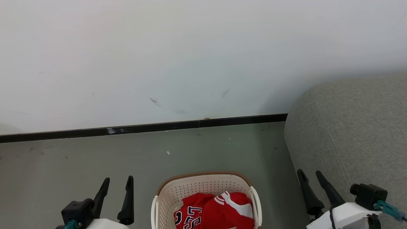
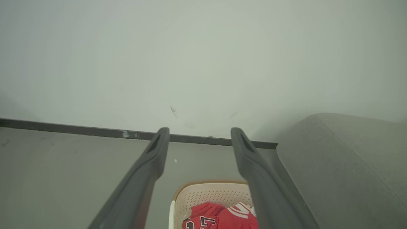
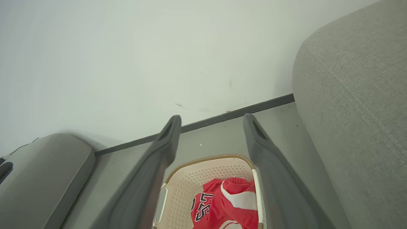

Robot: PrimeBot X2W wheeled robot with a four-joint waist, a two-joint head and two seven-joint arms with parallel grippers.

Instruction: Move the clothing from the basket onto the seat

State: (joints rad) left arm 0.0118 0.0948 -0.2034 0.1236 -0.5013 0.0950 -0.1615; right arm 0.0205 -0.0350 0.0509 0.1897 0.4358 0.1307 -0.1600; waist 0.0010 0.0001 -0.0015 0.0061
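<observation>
The clothing (image 1: 216, 210) lies bunched in the basket (image 1: 203, 186) on the floor, approx. midway between the 2 arms and lower than both. The left jaws and the right jaws are apart and hold nothing, tips pointing to the wall. The seat (image 1: 356, 133) is on the right, just beside the right jaws, so I judge the right arm is better placed: down and inward to the heap, then outward to the seat. Long axis of the heap: cannot tell, it's cut off.
</observation>
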